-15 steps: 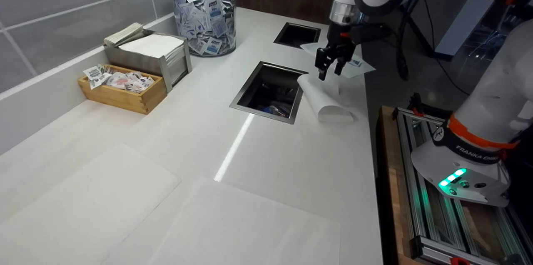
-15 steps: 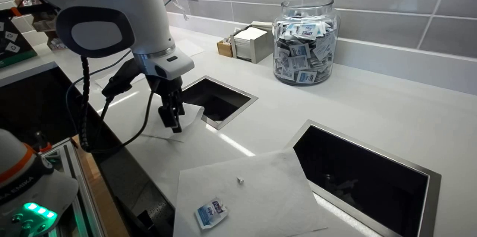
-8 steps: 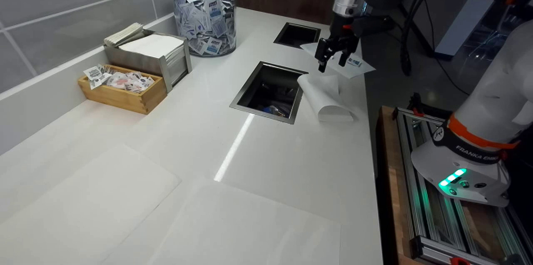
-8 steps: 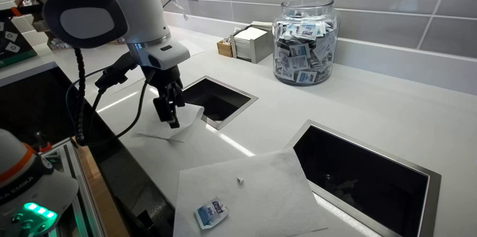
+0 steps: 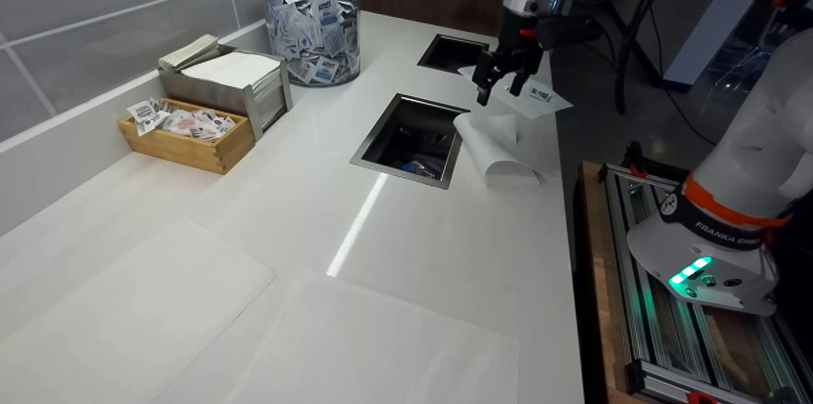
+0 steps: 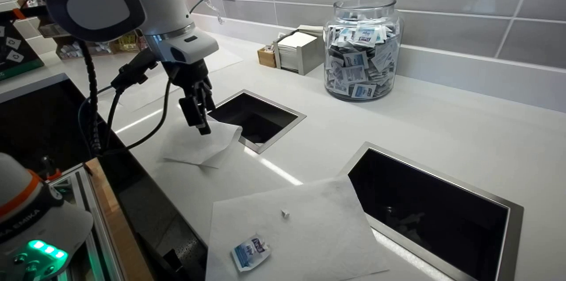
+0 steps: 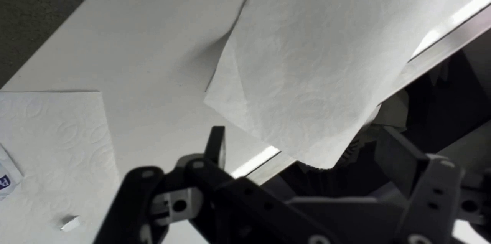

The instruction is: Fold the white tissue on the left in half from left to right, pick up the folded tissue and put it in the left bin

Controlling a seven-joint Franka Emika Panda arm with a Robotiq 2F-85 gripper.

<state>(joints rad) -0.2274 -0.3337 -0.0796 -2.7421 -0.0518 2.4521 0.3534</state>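
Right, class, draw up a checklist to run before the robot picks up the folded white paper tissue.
1. Black gripper open, holding nothing: ok.
2. White paper tissue folded over: ok.
3. Fold pressed flat: not ok, it curls up loosely.
4. Tissue lying apart from the white paper sheet under the blue-and-white packet: ok.
5. Tissue clear of the dark, square-cornered, steel-framed bin: not ok, one edge overhangs its rim.
6. Room inside the bin: cannot tell, mostly dark.
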